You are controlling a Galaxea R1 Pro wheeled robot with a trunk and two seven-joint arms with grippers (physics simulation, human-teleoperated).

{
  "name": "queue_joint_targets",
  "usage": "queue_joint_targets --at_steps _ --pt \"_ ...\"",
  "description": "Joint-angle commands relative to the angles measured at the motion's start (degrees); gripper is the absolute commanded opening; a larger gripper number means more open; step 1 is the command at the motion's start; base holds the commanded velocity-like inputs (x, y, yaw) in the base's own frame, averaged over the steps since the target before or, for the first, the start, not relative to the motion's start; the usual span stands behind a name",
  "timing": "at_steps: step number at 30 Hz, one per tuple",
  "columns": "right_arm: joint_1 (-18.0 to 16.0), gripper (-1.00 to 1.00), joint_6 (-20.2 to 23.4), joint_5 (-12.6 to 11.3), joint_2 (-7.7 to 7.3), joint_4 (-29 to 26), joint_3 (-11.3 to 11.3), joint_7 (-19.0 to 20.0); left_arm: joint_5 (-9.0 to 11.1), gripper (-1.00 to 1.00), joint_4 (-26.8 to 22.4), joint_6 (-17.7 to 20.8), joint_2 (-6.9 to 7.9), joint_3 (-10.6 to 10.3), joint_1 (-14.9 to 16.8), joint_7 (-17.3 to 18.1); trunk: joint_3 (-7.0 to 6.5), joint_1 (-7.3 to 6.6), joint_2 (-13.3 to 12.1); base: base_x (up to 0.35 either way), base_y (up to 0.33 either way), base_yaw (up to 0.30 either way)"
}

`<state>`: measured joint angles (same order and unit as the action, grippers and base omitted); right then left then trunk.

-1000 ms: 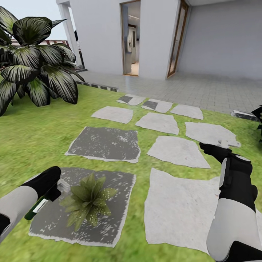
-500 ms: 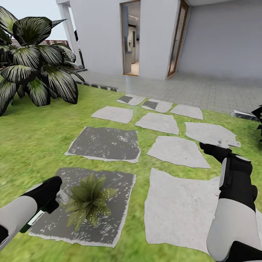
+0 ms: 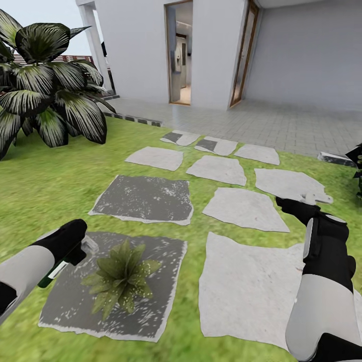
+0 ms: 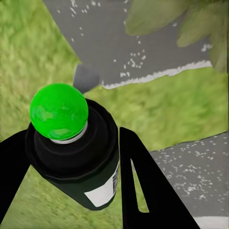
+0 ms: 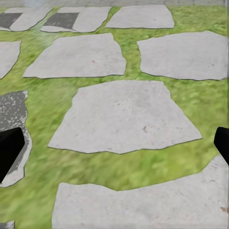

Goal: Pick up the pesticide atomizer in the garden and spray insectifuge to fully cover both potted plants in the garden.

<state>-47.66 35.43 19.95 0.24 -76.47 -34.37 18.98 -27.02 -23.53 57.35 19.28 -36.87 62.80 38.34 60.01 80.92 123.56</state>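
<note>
Your left gripper point(image 4: 71, 191) pinches the atomizer point(image 4: 78, 152), its top showing green, just beside the potted plant point(image 3: 120, 276) on a dark stone point(image 3: 75, 306). Your right gripper point(image 5: 114, 148) hangs spread wide over pale stepping stones point(image 5: 124, 117).

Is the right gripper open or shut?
Open and empty: the right gripper has its two black fingertips far apart, with stepping stones between.
</note>
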Motion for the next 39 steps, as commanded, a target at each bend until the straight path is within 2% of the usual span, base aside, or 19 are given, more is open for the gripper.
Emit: queue_joint_targets --at_steps 1,9,14,22,30,39 --pt "-0.06 1.0 0.17 0.61 0.02 -0.07 -0.09 0.53 -0.58 -1.0 -0.13 0.08 0.06 -0.19 -0.03 0.59 0.05 -0.01 0.02 0.0 0.0 -0.198" --pt "-0.06 1.0 0.17 0.61 0.02 -0.03 -0.09 0.53 -0.58 -1.0 -0.11 0.04 0.11 -0.36 -2.36 0.67 0.05 -0.01 0.02 0.0 0.0 -0.247" --pt "-0.06 1.0 0.17 0.61 0.02 -0.06 -0.09 0.53 -0.58 -1.0 -0.11 0.04 0.15 -0.32 -4.31 0.63 0.05 -0.01 0.02 -0.021 0.039 -0.045" --pt "-0.06 1.0 0.17 0.61 0.02 -0.08 -0.09 0.53 -0.58 -1.0 -0.11 0.04 0.15 -0.31 -4.35 0.59 0.05 -0.01 0.02 -0.034 0.288 -0.005" --pt "-0.06 1.0 0.17 0.61 0.02 -0.08 -0.09 0.53 -0.58 -1.0 -0.1 0.04 0.15 -0.37 -4.35 0.59 0.05 -0.01 0.02 0.0 0.301 -0.194" --pt "-0.06 1.0 0.17 0.61 0.02 -0.08 -0.09 0.53 -0.58 -1.0 -0.04 0.04 0.15 -0.4 -4.35 0.59 0.05 -0.01 0.02 0.0 0.301 -0.02"
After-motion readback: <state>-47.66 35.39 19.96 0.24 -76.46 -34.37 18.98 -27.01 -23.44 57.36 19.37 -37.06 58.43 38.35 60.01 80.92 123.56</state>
